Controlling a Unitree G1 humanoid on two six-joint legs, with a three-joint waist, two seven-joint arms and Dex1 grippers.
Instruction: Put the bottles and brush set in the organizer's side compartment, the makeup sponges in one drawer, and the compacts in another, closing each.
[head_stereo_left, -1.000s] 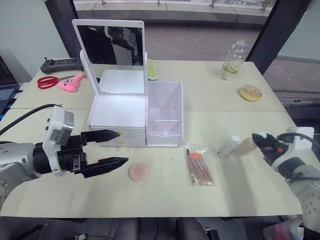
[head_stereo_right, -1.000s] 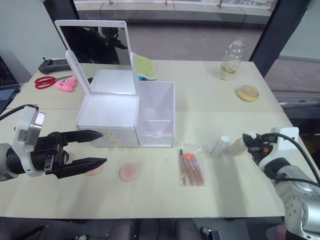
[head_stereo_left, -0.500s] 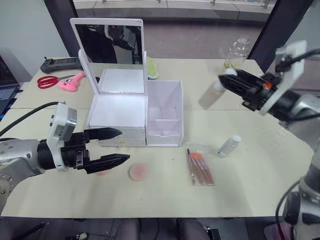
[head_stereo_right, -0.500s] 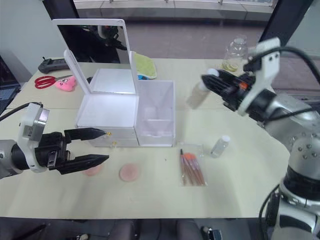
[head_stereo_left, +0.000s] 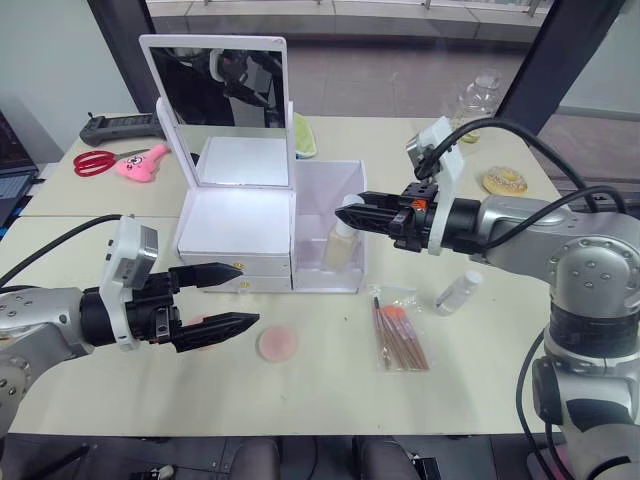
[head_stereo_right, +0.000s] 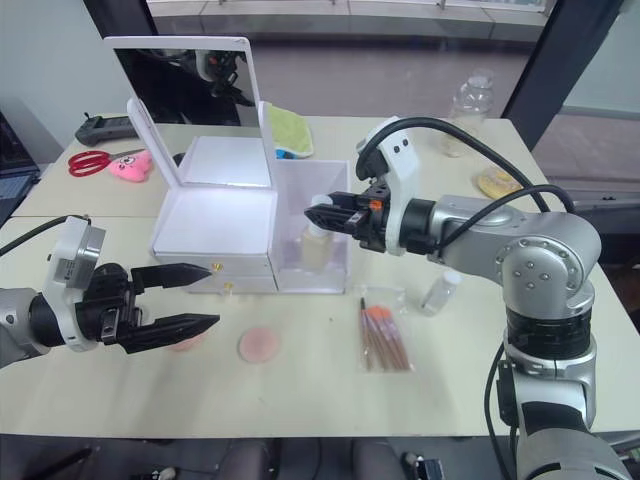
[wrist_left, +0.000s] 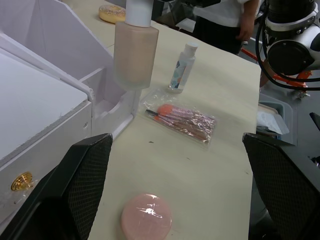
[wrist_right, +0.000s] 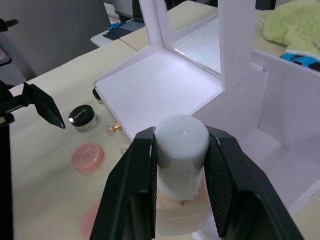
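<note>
My right gripper (head_stereo_left: 352, 212) is shut on the white cap of the beige bottle (head_stereo_left: 342, 245). The bottle hangs upright, still above the side compartment (head_stereo_left: 330, 190) of the white organizer (head_stereo_left: 238, 225). The whitish-clear bottle (head_stereo_left: 458, 291) lies on the table to the right. The brush set (head_stereo_left: 400, 331) lies in front of the compartment. One pink makeup sponge (head_stereo_left: 277, 343) sits before the drawers. A second sponge (head_stereo_right: 185, 343) is half hidden behind my open left gripper (head_stereo_left: 225, 297). One black-lidded compact (wrist_right: 82, 116) stands in front of the organizer.
At the back left lie red scissors (head_stereo_left: 95, 162), a pink toy (head_stereo_left: 145, 163) and a black remote (head_stereo_left: 125, 127). A green cloth (head_stereo_left: 305, 140) lies behind the organizer. A drink bottle (head_stereo_right: 468, 100) and a donut (head_stereo_left: 500, 182) are at the back right. Both drawers are closed.
My right arm lifted the beige bottle from the table's right side, swung it left and brought it over the side compartment. My left gripper has barely moved.
</note>
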